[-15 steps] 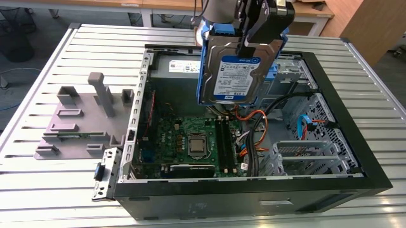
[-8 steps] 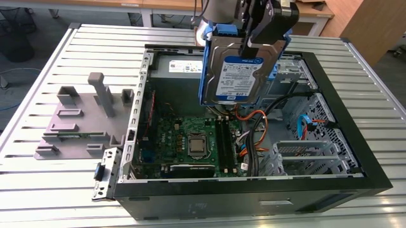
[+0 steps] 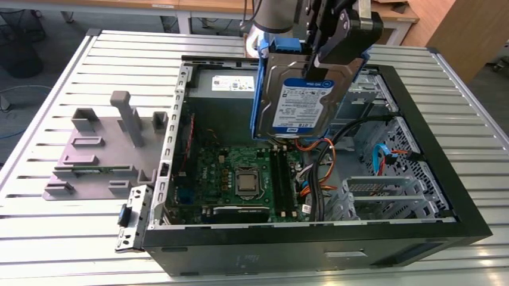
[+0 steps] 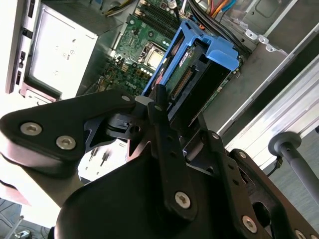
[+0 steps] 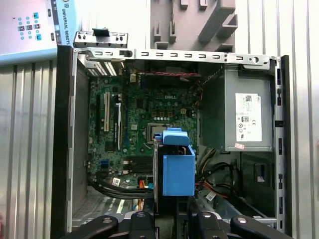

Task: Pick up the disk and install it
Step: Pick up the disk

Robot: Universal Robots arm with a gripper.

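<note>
Disk (image 3: 298, 104) hangs upright in the claw (image 3: 334, 56), clamped by its top edge, above the open case (image 3: 469, 196) and motherboard (image 3: 238, 179). Pickup looks done, installing not yet. I'd judge seating needs clearance from the cables (image 3: 328, 152).

The surface (image 3: 64, 238) is a pale metal top made of long parallel slats. An open black computer case (image 3: 318, 253) lies on its side on it, toward the exterior view's right. Just beside the case, on the exterior view's left, sits a grey plastic rack (image 3: 95, 161) with upright posts.
</note>
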